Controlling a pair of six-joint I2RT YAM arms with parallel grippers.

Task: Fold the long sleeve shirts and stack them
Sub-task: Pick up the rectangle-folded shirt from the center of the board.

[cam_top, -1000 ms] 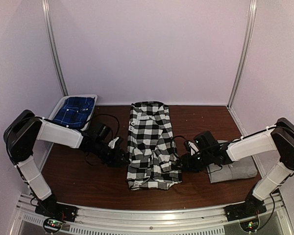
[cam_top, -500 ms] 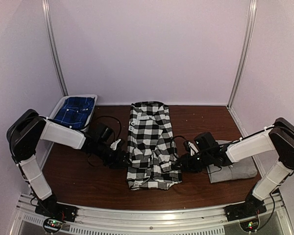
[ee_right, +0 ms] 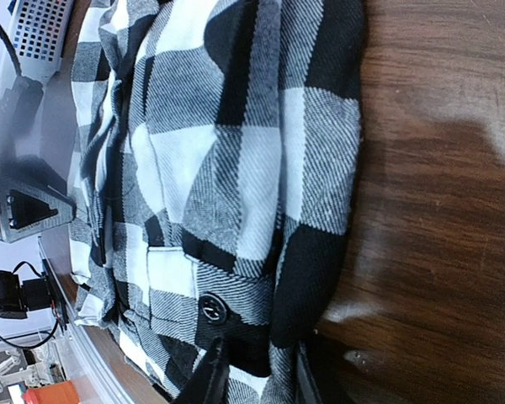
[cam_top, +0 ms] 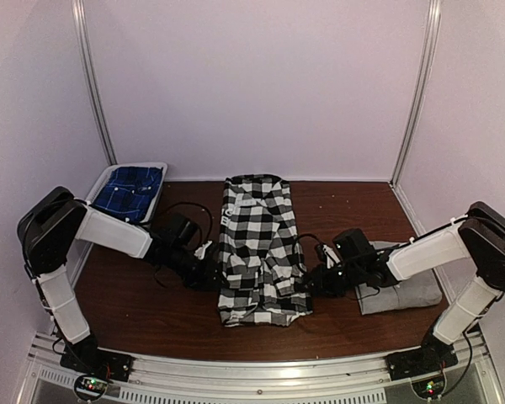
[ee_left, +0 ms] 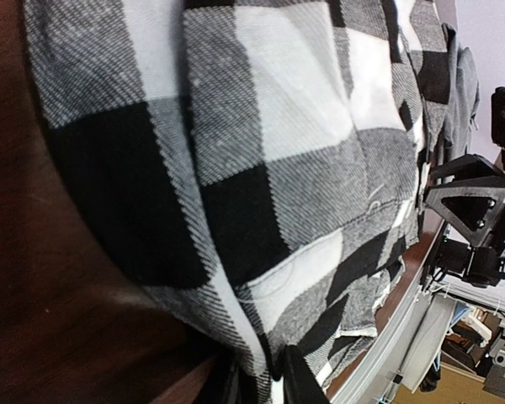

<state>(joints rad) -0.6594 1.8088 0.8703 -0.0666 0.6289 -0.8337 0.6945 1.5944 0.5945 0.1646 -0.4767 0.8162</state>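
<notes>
Top external view: the black-and-white large-check flannel shirt [cam_top: 257, 244] lies centred on the brown wooden table [cam_top: 151, 311], the left gripper [cam_top: 212, 274] and right gripper [cam_top: 311, 280] each pinching a near side edge, so a short pull toward the front appears next, keeping the shirt flat on the table

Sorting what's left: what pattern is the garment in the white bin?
Blue-and-navy plaid garment; top external view shows it best.

The checked flannel shirt [cam_top: 257, 236] hid the tips of the left gripper [cam_top: 212, 274] and the right gripper [cam_top: 310, 281] in the top view. Both wrist views cut the fingers [ee_left: 292, 379] off at the bottom edge, so the grip was unclear. The right arm [cam_top: 421, 252] covered part of the grey shirt [cam_top: 412, 292].
</notes>
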